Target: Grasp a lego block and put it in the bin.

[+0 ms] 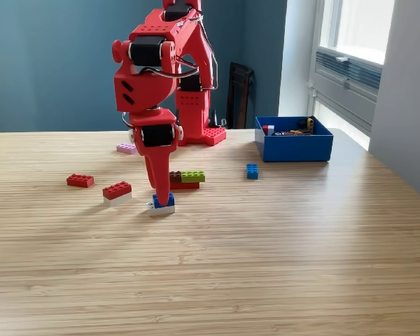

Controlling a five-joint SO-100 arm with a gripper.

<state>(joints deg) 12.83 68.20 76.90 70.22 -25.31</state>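
Currently lowered over blue-and-white lego block (162, 204) at near left: red gripper (161, 199), tips touching block, closure indeterminable; far right: blue bin (294, 148).

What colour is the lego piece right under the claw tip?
Blue on top of white, seen in the exterior view.

A wooden table (280, 238) fills the foreground. Behind it stand a teal wall (49, 63), a dark chair (239, 91) and a window (357, 35) at right.
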